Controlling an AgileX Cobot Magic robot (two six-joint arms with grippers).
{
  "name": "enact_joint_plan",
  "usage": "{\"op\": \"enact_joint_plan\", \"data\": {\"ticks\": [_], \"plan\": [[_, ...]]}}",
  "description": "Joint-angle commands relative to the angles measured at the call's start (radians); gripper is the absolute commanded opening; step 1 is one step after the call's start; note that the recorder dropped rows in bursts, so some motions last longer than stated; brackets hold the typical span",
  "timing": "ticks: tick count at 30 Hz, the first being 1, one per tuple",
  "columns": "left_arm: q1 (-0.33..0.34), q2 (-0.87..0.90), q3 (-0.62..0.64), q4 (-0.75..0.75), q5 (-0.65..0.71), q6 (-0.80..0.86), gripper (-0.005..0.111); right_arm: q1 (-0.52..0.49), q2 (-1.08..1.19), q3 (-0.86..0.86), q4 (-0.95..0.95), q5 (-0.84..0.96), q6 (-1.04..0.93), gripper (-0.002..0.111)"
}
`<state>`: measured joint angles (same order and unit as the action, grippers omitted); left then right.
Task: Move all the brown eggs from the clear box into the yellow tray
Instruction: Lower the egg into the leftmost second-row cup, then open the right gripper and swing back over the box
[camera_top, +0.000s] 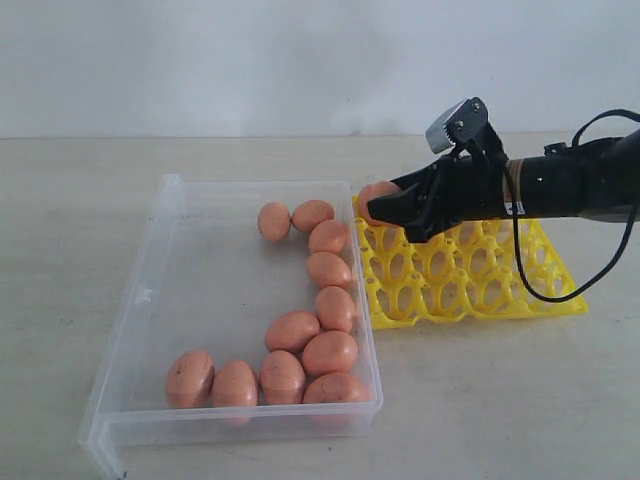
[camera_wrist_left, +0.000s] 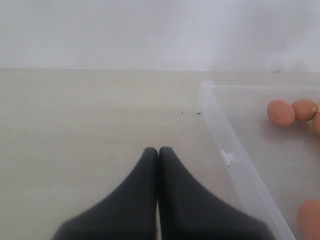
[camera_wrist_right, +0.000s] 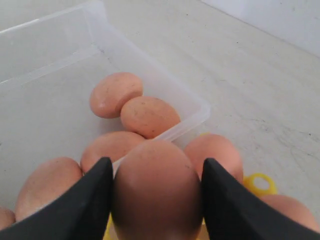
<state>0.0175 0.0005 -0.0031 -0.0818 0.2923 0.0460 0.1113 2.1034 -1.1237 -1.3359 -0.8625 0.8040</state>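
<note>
Brown egg (camera_wrist_right: 156, 192), gripped between my right fingers (camera_wrist_right: 85, 200), hovers mid-frame over the yellow tray (camera_top: 470, 295), ready for a cup; other eggs (camera_top: 330, 352) lie in the clear box (camera_top: 150, 300), lower left. Left fingers (camera_wrist_left: 145, 195) clenched, empty.

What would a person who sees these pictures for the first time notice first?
The right gripper holds one brown egg at the yellow tray's corner nearest the clear box. About eleven more eggs lie in that box, mostly toward the tray. The left gripper is shut, beside the box.
</note>
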Motion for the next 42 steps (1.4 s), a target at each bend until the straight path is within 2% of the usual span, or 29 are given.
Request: {"op": "enact_joint_plan", "data": {"ticks": [1,13,15,22,25,34,39,42], "plan": [[-0.004,-0.001,0.003,-0.003,-0.007,-0.001,-0.004,0.005,0.033,-0.005,0.032,-0.042,-0.048,0.0],[-0.004,-0.001,0.003,-0.003,-0.007,-0.001,-0.004,0.009,0.04,-0.005,0.049,-0.074,-0.055,0.002],[-0.004,-0.001,0.003,-0.003,-0.007,-0.001,-0.004,0.009,0.04,-0.005,0.049,-0.074,-0.055,0.008],[-0.004,-0.001,0.003,-0.003,-0.007,-0.001,-0.004,0.009,0.04,-0.005,0.061,-0.074,-0.057,0.052],[-0.004,-0.001,0.003,-0.003,-0.007,-0.001,-0.004,0.009,0.04,-0.005,0.095,-0.074,-0.057,0.061],[-0.004,-0.001,0.003,-0.003,-0.007,-0.001,-0.004,0.009,0.04,-0.005,0.098,-0.072,-0.057,0.062],[-0.004,-0.001,0.003,-0.003,-0.007,-0.001,-0.004,0.009,0.024,-0.005,0.168,-0.102,-0.025,0.062],[-0.004,-0.001,0.003,-0.003,-0.007,-0.001,-0.004,0.019,-0.035,-0.005,0.166,-0.129,0.004,0.057]]}}
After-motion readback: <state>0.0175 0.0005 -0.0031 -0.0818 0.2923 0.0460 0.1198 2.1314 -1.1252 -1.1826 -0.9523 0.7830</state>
